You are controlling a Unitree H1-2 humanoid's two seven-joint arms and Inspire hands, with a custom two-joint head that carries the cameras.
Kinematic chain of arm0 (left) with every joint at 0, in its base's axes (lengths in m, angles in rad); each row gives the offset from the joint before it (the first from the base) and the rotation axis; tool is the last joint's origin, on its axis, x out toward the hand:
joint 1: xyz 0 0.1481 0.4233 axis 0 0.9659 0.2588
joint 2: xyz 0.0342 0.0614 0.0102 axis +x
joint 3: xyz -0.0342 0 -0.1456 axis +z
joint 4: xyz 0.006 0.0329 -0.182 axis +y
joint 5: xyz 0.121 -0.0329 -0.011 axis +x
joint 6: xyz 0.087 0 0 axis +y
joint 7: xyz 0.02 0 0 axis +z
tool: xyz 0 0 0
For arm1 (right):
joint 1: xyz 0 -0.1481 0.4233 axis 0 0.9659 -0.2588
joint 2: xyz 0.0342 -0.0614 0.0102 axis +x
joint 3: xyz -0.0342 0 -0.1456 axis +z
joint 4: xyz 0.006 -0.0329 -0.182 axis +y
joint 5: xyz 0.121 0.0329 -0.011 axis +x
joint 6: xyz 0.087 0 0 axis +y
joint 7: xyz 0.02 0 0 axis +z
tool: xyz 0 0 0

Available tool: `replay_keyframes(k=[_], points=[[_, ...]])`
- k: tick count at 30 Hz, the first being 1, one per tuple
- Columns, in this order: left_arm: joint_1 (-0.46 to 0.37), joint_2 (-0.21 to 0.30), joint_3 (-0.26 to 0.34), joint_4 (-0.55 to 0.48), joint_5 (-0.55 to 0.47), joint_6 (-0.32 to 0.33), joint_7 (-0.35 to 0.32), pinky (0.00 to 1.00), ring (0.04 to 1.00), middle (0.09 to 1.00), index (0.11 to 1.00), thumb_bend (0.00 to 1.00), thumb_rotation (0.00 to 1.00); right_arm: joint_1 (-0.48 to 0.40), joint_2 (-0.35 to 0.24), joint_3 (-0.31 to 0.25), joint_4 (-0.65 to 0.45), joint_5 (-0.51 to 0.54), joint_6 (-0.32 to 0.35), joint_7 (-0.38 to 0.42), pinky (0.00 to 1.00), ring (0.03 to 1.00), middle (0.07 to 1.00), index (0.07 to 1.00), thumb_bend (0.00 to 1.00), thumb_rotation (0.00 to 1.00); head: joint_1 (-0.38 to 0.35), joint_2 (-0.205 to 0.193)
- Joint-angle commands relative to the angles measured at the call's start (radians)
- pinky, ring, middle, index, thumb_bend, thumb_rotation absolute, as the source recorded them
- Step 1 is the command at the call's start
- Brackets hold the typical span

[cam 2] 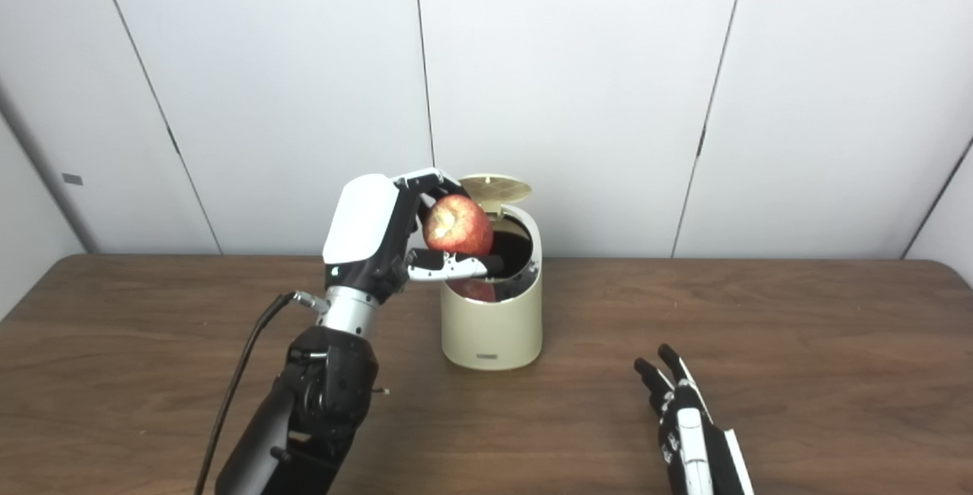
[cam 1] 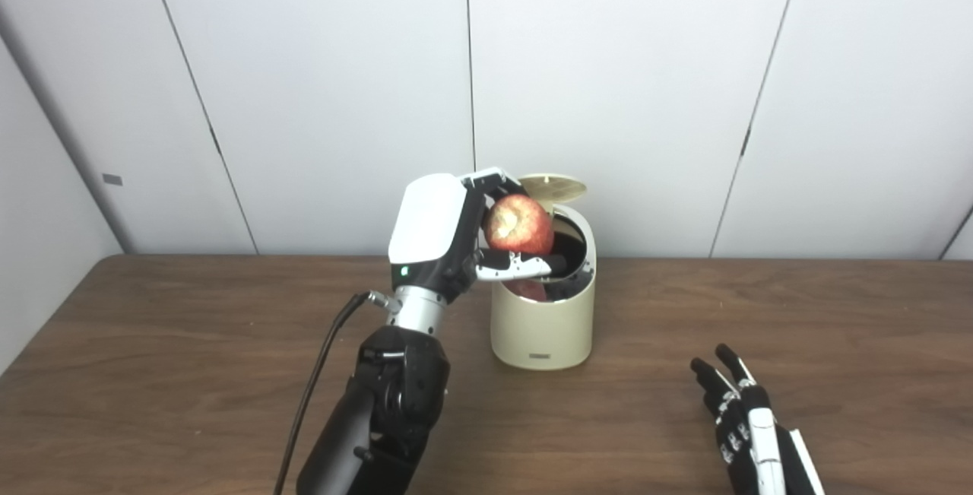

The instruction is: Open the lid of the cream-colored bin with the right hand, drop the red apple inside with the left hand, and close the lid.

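Over open bin (cam 1: 541, 328): left hand (cam 1: 448, 236) holding red apple (cam 1: 518, 224).

A dark brown wood-grain table (cam 1: 798, 312) spreads under both hands and runs past them to either side. Behind the hands, beyond the table's far edge, stands a white panelled wall (cam 1: 608, 84) with thin dark vertical seams. A small grey tag (cam 1: 112, 179) sits on the wall, well to the left of the left hand.
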Motion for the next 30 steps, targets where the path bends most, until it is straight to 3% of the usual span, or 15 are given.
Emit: replay_keyframes(k=[1, 8, 16, 30], points=[[-0.059, -0.002, 0.005, 0.002, 0.004, -0.006, 0.024, 0.33, 0.404, 0.507, 0.507, 0.47, 0.0, -0.012, 0.011, 0.01, 0.008, 0.006, -0.021, 0.005, 0.98, 0.934, 0.86, 0.924, 0.57, 0.92, -0.002, -0.001], [-0.08, -0.016, 0.012, 0.06, -0.013, -0.017, 0.048, 0.33, 0.402, 0.49, 0.511, 0.47, 0.0, -0.015, 0.011, 0.012, 0.016, 0.017, -0.027, 0.012, 0.98, 0.937, 0.863, 0.937, 0.57, 0.93, -0.001, -0.003], [-0.096, -0.033, 0.013, 0.112, -0.023, -0.02, 0.086, 0.36, 0.434, 0.555, 0.489, 0.47, 0.0, -0.024, 0.022, 0.009, 0.028, 0.009, -0.034, -0.003, 0.97, 0.933, 0.858, 0.927, 0.59, 0.9, -0.011, -0.012], [-0.115, -0.064, 0.012, 0.13, -0.049, -0.006, 0.106, 0.31, 0.417, 0.531, 0.518, 0.47, 0.0, -0.038, 0.023, 0.0, 0.043, 0.0, -0.046, -0.016, 0.98, 0.939, 0.862, 0.926, 0.61, 0.86, -0.011, -0.012]])
